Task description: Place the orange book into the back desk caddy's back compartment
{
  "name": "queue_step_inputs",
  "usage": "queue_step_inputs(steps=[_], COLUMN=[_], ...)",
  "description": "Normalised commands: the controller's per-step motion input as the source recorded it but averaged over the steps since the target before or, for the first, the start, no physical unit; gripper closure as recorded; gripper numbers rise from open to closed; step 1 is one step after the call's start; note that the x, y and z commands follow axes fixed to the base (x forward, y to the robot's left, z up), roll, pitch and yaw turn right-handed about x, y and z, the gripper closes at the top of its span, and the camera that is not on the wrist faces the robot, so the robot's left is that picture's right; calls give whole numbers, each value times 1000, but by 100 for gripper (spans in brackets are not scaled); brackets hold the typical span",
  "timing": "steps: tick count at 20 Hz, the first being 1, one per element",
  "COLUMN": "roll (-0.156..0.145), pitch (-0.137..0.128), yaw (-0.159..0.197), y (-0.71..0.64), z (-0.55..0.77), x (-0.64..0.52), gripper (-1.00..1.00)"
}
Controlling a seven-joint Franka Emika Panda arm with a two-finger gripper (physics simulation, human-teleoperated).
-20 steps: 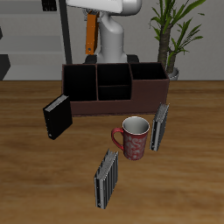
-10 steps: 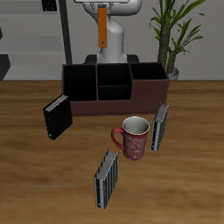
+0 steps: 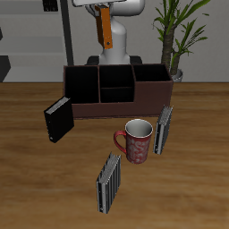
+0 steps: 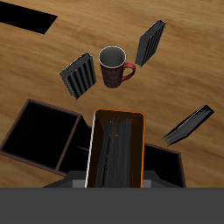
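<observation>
- Exterior view: the thin orange book hangs edge-down, slightly tilted, high above the long reddish-brown desk caddy (image 3: 116, 90). This orientation probably suits dropping it into the small black-walled back compartment (image 3: 114, 77). The gripper (image 3: 100, 7) is mostly out of frame.
- Wrist view: the book (image 4: 115, 150) is clamped between the jaws, over the caddy (image 4: 52, 140); a red patterned mug (image 4: 115, 67) stands on the wooden tabletop (image 4: 52, 52) beyond.

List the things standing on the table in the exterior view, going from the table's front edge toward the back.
Grey striped book nearest the front edge → mug → second grey striped book → black book → back desk caddy.
</observation>
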Motion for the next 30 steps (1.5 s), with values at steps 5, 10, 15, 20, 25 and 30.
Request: queue_step_inputs(steps=[5,10,15,20,25,30], roll=[24,73,50,52,32,-2], pitch=[-4,-7,29,24,56,54], yaw=[184,186,182,212,196,202], y=[-168,-27,58,39,-93,-129], z=[34,11,-102,-116,-176,-217], x=[16,13,14,44,33,35], gripper=[100,100,100,100,100,100])
